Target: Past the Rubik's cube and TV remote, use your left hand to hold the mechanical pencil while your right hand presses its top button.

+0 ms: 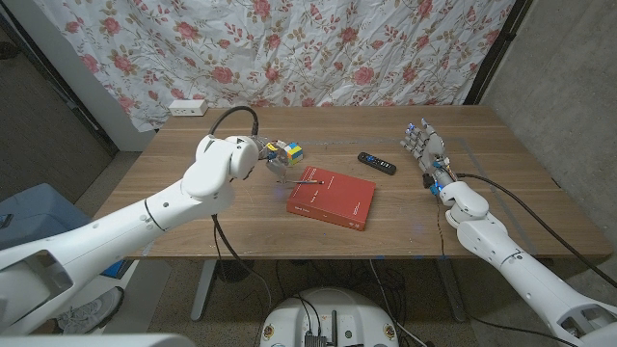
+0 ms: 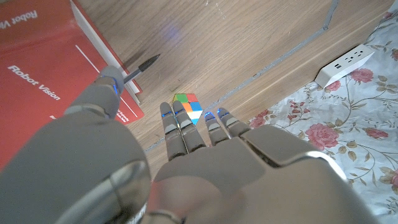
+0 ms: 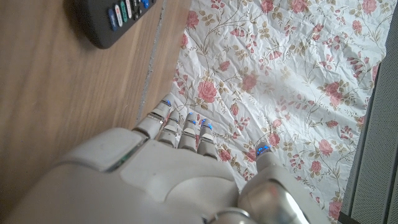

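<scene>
One mechanical pencil (image 1: 307,179) lies across the far-left corner of one red book (image 1: 333,199) at the middle of the desk (image 1: 174,217), its tip overhanging the book's edge. One Rubik's cube (image 1: 288,152) sits just behind it, and one TV remote (image 1: 377,163) lies to the right. The left hand (image 1: 271,159) hovers beside the cube with fingers (image 2: 186,127) spread wide, holding nothing. The right hand (image 1: 424,147) waits well apart near the desk's right end, fingers extended and empty. One white power strip (image 1: 187,107) rests at the far left.
</scene>
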Robot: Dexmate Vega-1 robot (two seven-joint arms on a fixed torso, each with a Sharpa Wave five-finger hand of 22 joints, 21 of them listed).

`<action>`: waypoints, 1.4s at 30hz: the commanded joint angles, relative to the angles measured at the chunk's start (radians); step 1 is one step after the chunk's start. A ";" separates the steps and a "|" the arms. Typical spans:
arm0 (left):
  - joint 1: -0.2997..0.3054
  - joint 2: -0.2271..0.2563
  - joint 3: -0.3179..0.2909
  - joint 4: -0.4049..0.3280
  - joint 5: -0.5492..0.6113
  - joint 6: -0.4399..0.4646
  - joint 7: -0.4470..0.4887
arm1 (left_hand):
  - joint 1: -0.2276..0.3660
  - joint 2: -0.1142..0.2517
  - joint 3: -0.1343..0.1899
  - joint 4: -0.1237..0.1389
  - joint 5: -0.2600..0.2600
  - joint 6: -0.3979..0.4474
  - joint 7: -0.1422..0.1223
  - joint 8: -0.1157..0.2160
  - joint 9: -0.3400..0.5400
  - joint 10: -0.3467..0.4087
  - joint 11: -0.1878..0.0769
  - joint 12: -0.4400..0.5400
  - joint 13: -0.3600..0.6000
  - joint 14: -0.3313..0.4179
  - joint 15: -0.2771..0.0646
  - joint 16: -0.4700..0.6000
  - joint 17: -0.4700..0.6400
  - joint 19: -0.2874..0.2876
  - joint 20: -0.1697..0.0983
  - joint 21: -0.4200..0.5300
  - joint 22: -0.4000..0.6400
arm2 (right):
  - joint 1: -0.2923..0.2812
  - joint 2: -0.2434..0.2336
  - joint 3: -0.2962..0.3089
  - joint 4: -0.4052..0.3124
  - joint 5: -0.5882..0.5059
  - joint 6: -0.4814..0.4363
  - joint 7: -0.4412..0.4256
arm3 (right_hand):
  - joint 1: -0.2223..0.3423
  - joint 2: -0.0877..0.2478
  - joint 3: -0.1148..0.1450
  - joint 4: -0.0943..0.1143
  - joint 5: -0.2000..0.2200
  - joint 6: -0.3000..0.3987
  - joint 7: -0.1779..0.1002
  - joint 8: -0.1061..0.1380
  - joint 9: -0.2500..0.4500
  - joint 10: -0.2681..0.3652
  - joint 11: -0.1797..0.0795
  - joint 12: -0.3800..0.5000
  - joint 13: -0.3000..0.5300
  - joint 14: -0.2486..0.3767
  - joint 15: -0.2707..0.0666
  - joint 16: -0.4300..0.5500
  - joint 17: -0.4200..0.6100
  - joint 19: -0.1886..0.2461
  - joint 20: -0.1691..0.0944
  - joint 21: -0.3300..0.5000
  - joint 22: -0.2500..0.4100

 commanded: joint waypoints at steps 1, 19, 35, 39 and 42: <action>0.050 -0.062 -0.014 0.032 0.067 0.014 0.000 | 0.025 0.008 0.000 0.001 0.002 0.017 0.003 0.001 0.006 0.024 0.000 0.008 0.003 0.018 -0.115 0.007 0.005 0.014 -0.049 0.010 0.002 | -0.007 -0.007 -0.001 -0.006 0.002 -0.005 0.006 | -0.006 0.013 -0.002 -0.005 -0.002 0.007 -0.005 0.005 0.003 0.006 0.005 0.005 -0.001 0.006 -0.002 0.012 0.002 -0.003 -0.001 0.006 0.003; 0.087 -0.091 -0.028 0.088 0.051 -0.022 0.073 | 0.093 0.054 0.010 0.002 0.012 0.050 0.009 0.000 0.008 0.057 0.000 0.009 0.002 0.054 -0.105 0.010 0.005 0.036 -0.031 0.012 0.002 | -0.006 0.001 0.000 0.005 0.007 0.003 0.011 | -0.006 0.016 -0.004 -0.008 -0.001 0.013 -0.010 0.007 0.003 0.009 -0.002 0.006 -0.001 0.007 -0.009 0.013 -0.004 -0.004 -0.016 0.006 0.002; 0.086 -0.100 -0.018 0.122 0.034 -0.048 0.136 | 0.163 0.082 0.006 0.001 0.017 0.107 0.011 0.002 0.008 0.144 0.003 0.019 0.002 0.113 -0.114 0.014 0.004 0.077 -0.028 0.014 0.001 | -0.007 -0.004 -0.003 0.001 0.012 -0.013 0.015 | -0.006 0.021 -0.004 -0.009 0.000 0.041 -0.036 0.015 0.003 0.011 -0.012 0.006 -0.002 0.005 -0.009 0.014 -0.008 -0.001 -0.012 0.007 0.002; 0.089 -0.100 -0.014 0.116 0.054 -0.037 0.142 | 0.177 0.084 -0.003 0.002 0.017 0.121 0.016 -0.001 0.008 0.174 0.002 0.020 0.002 0.133 -0.120 0.015 0.004 0.096 -0.032 0.017 0.001 | -0.006 0.000 -0.005 0.006 0.013 -0.014 0.016 | -0.005 0.022 -0.004 -0.010 0.000 0.046 -0.039 0.016 0.003 0.013 -0.013 0.007 -0.002 0.003 -0.010 0.014 -0.009 -0.001 -0.012 0.007 0.002; 0.092 -0.101 -0.011 0.114 0.071 -0.031 0.143 | 0.188 0.086 -0.011 0.003 0.018 0.140 0.017 -0.001 0.008 0.205 0.001 0.021 0.002 0.154 -0.130 0.015 0.004 0.115 -0.030 0.019 0.001 | -0.002 0.004 -0.008 0.013 0.010 -0.011 0.017 | -0.004 0.023 -0.003 -0.012 0.000 0.051 -0.045 0.016 0.003 0.016 -0.016 0.008 -0.002 0.004 -0.011 0.014 -0.010 -0.001 -0.013 0.006 0.002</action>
